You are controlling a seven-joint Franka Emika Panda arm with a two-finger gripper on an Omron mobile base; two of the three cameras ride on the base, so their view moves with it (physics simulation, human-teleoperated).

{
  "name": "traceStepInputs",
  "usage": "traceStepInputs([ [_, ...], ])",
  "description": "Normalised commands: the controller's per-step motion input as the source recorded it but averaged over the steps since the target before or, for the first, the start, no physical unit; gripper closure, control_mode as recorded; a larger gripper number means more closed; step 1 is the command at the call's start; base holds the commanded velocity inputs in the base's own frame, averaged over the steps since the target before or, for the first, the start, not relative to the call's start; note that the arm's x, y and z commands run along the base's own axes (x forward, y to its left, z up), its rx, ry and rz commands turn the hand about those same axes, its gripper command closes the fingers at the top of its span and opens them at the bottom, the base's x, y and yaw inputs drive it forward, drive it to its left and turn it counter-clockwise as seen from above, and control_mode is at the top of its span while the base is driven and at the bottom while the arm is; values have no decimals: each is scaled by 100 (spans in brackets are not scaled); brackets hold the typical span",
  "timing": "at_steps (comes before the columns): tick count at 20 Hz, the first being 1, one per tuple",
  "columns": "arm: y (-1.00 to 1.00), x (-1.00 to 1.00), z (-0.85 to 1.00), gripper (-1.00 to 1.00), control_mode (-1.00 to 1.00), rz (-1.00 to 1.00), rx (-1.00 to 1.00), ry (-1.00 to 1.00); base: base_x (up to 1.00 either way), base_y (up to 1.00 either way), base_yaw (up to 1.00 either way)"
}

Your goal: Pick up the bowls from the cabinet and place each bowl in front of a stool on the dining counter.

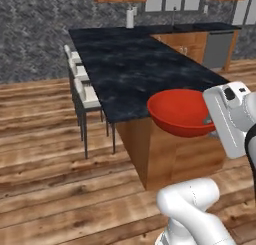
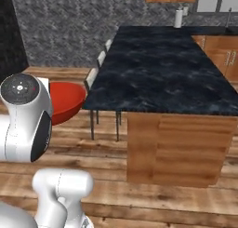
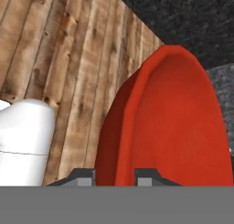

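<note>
Red bowl (image 3: 173, 127) rim pinched between pincer (image 3: 114, 175) tips, held above wooden floor (image 3: 55, 49), near dining counter (image 1: 130, 64)

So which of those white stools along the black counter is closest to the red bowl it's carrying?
The stool at the near end of the row, beside the counter's near corner. The other two stand farther back; the red bowl hangs by that corner.

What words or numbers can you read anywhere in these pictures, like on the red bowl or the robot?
None: there is no readable text in these pictures.
The red bowl is plain glossy red, with no label.
The dining counter shows only grey veins in black marble.
The white canister at its far end is blank, as far as can be seen.
The small marks on the arm's round cap are too blurred to read.
</note>
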Motion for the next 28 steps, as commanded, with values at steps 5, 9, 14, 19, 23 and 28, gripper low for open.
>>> traceStepInputs([
  [5,0,0,0,100,100,0,0,0,21,100,-32],
  [9,0,0,0,100,100,0,0,0,36,100,-34],
  [14,0,0,0,100,100,0,0,0,34,100,-35],
  [19,0,0,0,100,100,0,0,0,36,100,-40],
  [23,0,0,0,100,100,0,0,0,43,100,-51],
  [28,0,0,0,100,100,0,0,0,52,100,-57],
])
